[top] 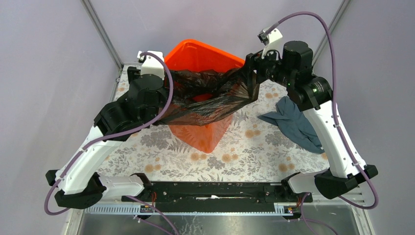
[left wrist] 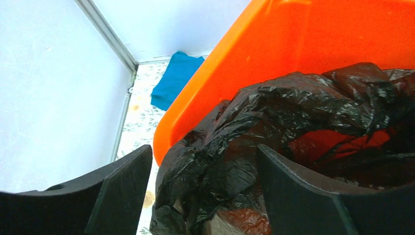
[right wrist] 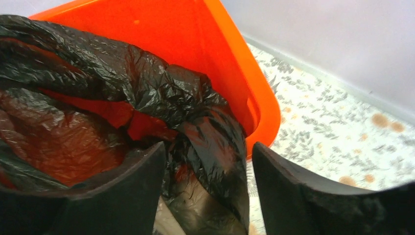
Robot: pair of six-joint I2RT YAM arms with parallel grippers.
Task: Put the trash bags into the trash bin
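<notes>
1. Left claw (left wrist: 203, 154): the jaws stand wide. A bunched fold of the trash bag (left wrist: 274, 107) lies between the fingers, but no pinch on it is visible. Treat the film as resting there, not clamped.

2. Right claw (right wrist: 208, 149): the jaws also stand wide. A twisted rope of film runs down between the fingers, unpinched as far as the wrist view shows.

3. Position of the load: the bag spans the mouth of the trash bin (top: 195, 51) from one claw to the other. Its middle sags inside. Its ends hang over the rim at both claws, and a flap drapes down the near outer wall. The bag is partly in, not fully in.

4. Handling: the film is thin, creased and glossy. Expect it to be very light, limp and slippery. A push at one point will probably only fold it. A single layer may slip or tear against the rim.

5. Grip points: take the gathered folds at each rim, where several layers bunch. Avoid the thin sheet in the middle, where orange shows through.

6. Surroundings: the bin stands on the patterned bench (top: 244, 152). A grey-blue cloth (top: 293, 122) lies to its right, apart from it. A teal cloth (left wrist: 173, 78) lies beyond its left wall. Neither belongs to the load.
</notes>
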